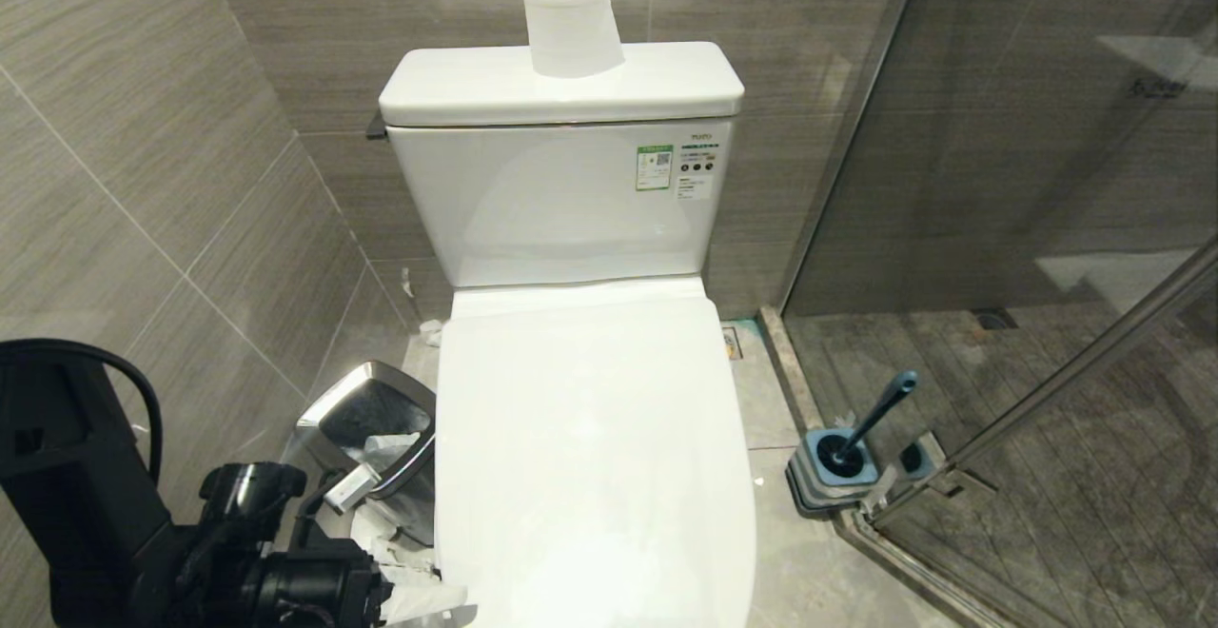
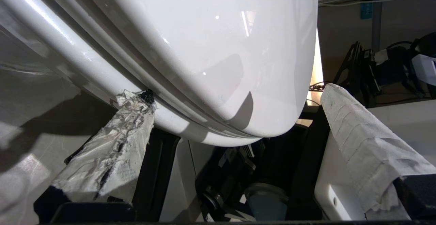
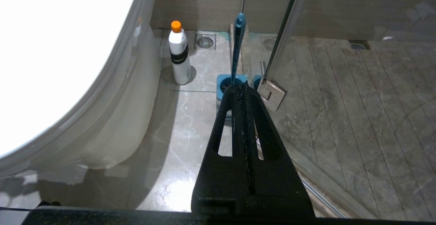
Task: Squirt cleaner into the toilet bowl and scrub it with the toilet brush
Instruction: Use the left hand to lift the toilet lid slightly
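1 toilet bowl [image 1: 595, 457], 1 toilet brush [image 1: 875, 416], 1 cleaner [image 3: 179, 56]

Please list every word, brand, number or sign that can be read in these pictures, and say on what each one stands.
"TOTO": small grey brand mark on the tank front, only just legible.
Green-edged sticker with a square code: print too small to read.
White sticker below the mark: unreadable.
Cleaner bottle: dark label band, no text legible.

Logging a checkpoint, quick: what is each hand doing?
Left hand: open, empty, at the toilet lid's front edge.
Right hand: closed, empty.
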